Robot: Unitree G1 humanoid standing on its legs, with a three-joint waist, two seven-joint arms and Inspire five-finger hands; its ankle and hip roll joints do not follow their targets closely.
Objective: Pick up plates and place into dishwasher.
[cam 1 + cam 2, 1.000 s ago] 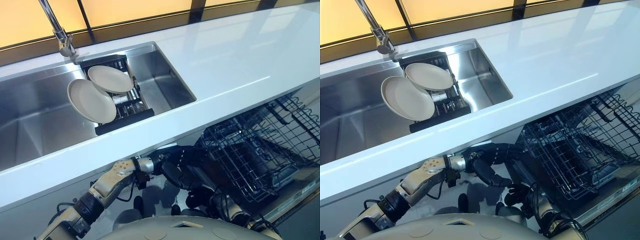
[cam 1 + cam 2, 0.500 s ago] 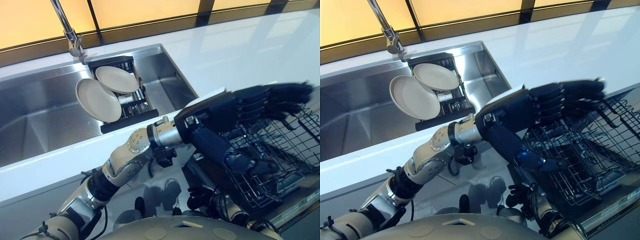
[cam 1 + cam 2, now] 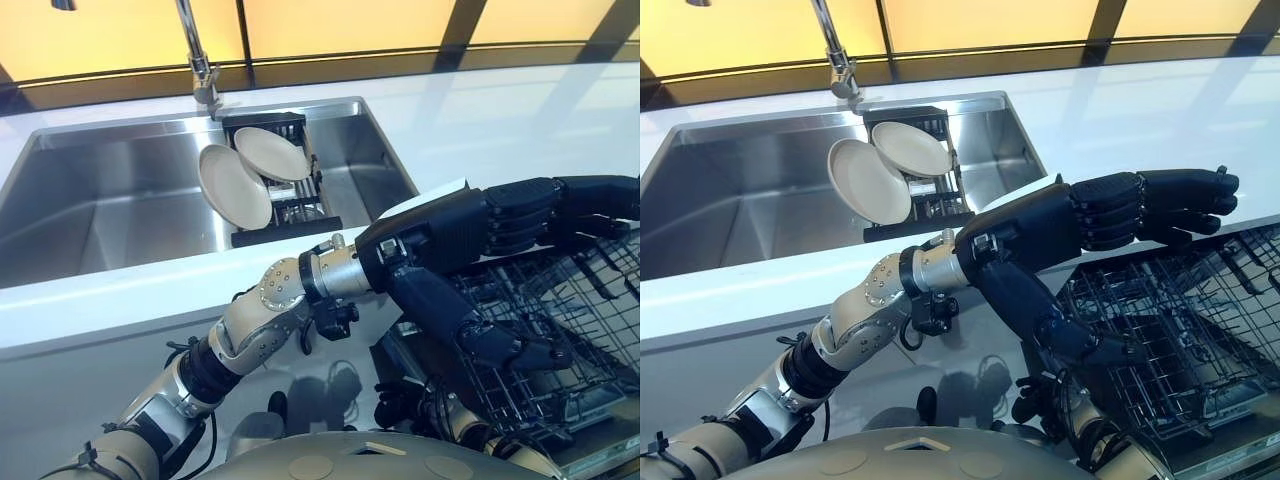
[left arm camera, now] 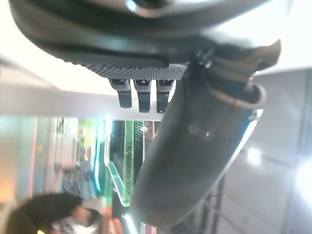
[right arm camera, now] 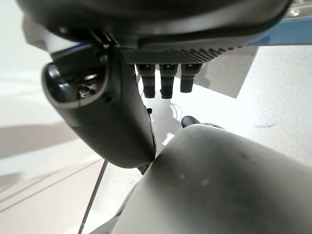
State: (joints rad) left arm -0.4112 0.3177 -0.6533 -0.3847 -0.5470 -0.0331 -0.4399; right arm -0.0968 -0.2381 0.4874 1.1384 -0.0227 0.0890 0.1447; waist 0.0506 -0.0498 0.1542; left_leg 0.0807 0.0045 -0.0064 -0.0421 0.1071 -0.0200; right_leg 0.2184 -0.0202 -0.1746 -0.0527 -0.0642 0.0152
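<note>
Left eye view: my left hand is raised over the front edge of the white counter, fingers stretched out straight and together, thumb hanging below, nothing held. Just left of it, close by, the steel sink is sunk into the counter; two pale plates lean tilted in a black rack at the sink's near-hand end, one overlapping the other. Tap behind the rack. Amber-lit panels run along the back wall. Under my fingers, the dishwasher's wire basket is pulled out.

Right eye view: same layout; the fingers reach past the counter edge above the basket.

Left wrist view: fingers straight, thumb out, empty; pale surface beyond.

Right wrist view: my right hand hangs low, fingers straight, thumb relaxed, empty; pale floor past it.
</note>
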